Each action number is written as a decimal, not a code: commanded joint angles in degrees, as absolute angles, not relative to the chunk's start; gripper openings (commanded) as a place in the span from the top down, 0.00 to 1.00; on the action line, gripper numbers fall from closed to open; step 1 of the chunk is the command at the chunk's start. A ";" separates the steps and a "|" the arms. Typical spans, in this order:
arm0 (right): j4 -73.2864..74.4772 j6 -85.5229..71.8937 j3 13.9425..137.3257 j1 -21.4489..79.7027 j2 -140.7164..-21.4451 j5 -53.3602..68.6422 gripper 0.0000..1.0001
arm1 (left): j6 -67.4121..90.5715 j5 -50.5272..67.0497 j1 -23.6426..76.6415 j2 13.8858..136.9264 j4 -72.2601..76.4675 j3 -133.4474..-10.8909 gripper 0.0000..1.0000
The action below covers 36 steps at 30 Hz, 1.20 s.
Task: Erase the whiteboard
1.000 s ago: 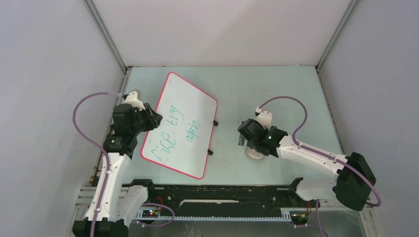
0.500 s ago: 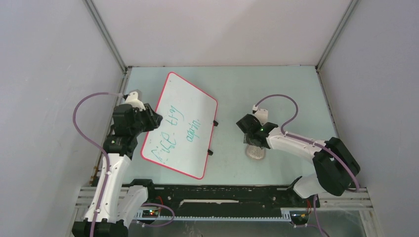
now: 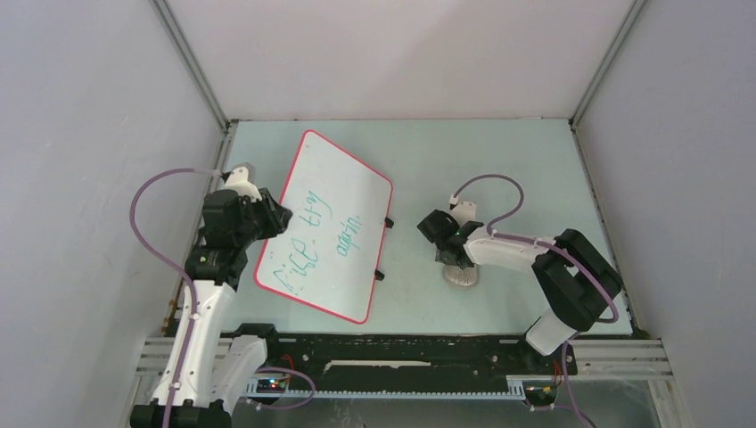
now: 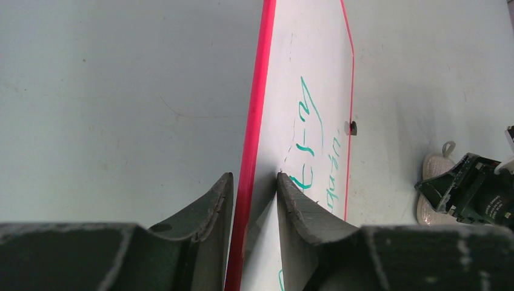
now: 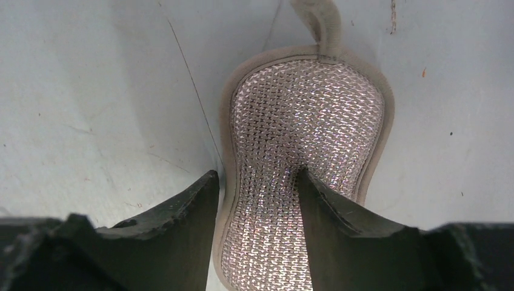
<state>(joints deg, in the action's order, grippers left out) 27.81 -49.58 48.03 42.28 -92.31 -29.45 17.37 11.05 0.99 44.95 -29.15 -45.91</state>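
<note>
The whiteboard point(image 3: 325, 223) lies at an angle on the left of the table, with a red-pink rim and green handwriting. My left gripper point(image 3: 272, 217) is part open around its left edge. In the left wrist view the fingers point(image 4: 215, 203) straddle the red rim of the board point(image 4: 309, 79), gripper point(image 4: 254, 179). The grey knobbly cloth pad point(image 3: 463, 275) lies on the table right of the board. My right gripper point(image 3: 448, 257) is down on its far end. In the right wrist view the gripper point(image 5: 257, 176) is closing on the pad point(image 5: 309, 115), which is between the jaws.
Two black clips point(image 3: 390, 222) sit on the board's right edge. Grey walls close in the pale table point(image 3: 517, 160) on three sides. A black rail point(image 3: 401, 357) runs along the near edge. The right arm's elbow point(image 3: 575, 276) stands right of the pad.
The right arm has folded, its elbow swinging left and up, and its gripper has shifted a little left over the pad's end. The pad, the board and the left arm have stayed put.
</note>
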 commanded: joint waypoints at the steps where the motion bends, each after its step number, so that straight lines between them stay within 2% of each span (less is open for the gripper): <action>1: 26.01 -54.44 48.34 43.78 -97.71 -30.95 0.49 | 15.47 9.43 1.14 43.84 -30.03 -45.80 0.65; 4: 25.53 -55.31 48.34 45.16 -100.92 -32.23 0.61 | 15.47 9.23 1.13 43.56 -30.11 -45.71 0.65; 9: 25.87 -54.86 48.15 45.39 -99.21 -32.25 1.00 | 15.47 9.14 1.14 43.55 -30.08 -45.61 0.65; 17: 19.38 -44.88 44.22 45.78 -83.49 -30.84 1.00 | 15.42 8.25 1.14 43.31 -30.26 -45.70 0.66; 21: 12.44 -37.19 41.44 45.97 -76.36 -24.08 1.00 | 15.22 6.10 1.77 43.05 -32.04 -46.93 0.65; 23: 6.49 -31.76 40.32 46.03 -74.74 -16.55 1.00 | 14.68 4.51 2.07 42.65 -33.38 -47.53 0.65; 30: -9.92 -24.74 43.57 51.36 -74.79 -3.60 1.00 | 14.21 3.80 2.20 40.48 -31.43 -45.24 0.68; 36: -7.74 -23.60 58.72 57.75 -84.38 -2.16 1.00 | 13.42 4.22 2.20 41.21 -30.57 -44.90 0.74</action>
